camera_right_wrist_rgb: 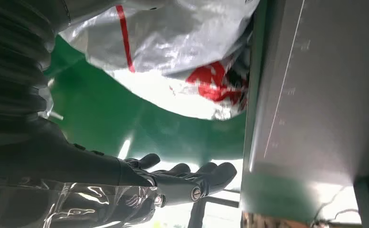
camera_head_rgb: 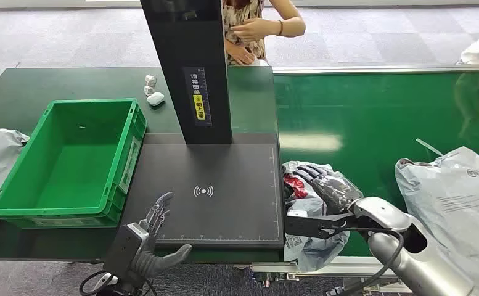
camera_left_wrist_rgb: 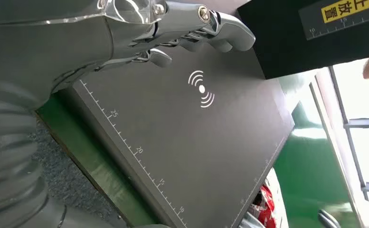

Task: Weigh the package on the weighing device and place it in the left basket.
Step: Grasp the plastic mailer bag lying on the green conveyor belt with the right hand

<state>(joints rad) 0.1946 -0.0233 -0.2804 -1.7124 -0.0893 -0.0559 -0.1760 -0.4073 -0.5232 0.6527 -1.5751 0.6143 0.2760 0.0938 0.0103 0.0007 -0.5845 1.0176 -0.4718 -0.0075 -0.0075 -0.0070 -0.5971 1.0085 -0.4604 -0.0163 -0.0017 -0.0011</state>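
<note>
— Where's the package [camera_head_rgb: 307,185]?
— On the green belt [camera_head_rgb: 372,117], against the scale platform [camera_head_rgb: 212,191] (right edge).
— Right hand [camera_head_rgb: 326,185]?
— Fingers extended over it; grip possibly absent, can't tell.
— Left hand [camera_head_rgb: 147,237]?
— Fingers apart, empty, near the green basket [camera_head_rgb: 15,206].

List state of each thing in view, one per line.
green basket: empty, left of the scale.
weighing platform: bare, nothing on it.
grey package: on the belt at the platform's right edge, under the right hand.
right hand: fingers spread over the package; grasp unclear.
left hand: open, empty, at the platform's near-left corner.
large grey bag: lying on the belt, far right.
</note>
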